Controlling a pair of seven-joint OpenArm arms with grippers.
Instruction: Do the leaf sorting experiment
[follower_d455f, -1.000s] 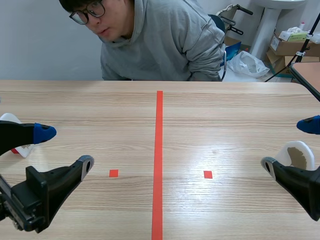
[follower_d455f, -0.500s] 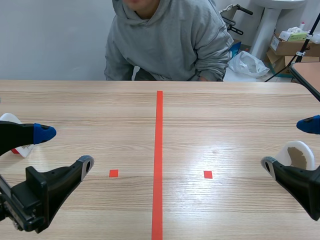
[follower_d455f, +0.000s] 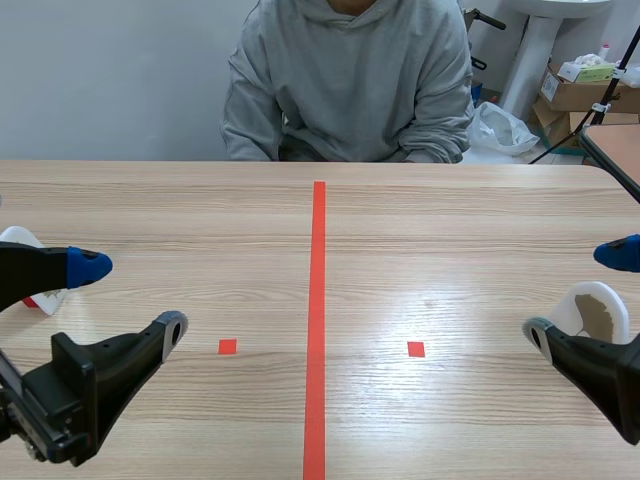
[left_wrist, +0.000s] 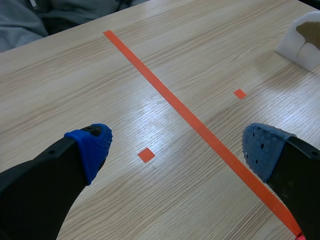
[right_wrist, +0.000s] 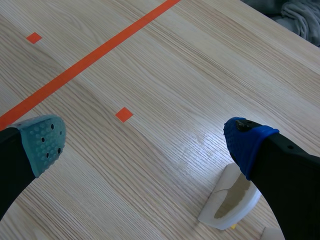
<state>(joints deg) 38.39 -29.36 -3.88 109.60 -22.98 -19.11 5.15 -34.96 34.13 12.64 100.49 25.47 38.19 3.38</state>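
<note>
Hovering well above the bench (follower_d455f: 420, 230), my left pincer (left_wrist: 177, 147) stands released and holds nothing; my right pincer (right_wrist: 146, 139) gapes empty too. Just beside the right one's blue finger sits a white dish (right_wrist: 220, 210) with something brown inside, perhaps a leaf. Another white dish (follower_d455f: 18, 238) lies behind my left finger. I judge the sorting not yet begun. Next, the right pincer should centre over its dish and pinch the brown piece gently.

Wooden table (follower_d455f: 450, 230); two white containers (follower_d455f: 598, 306)
</note>
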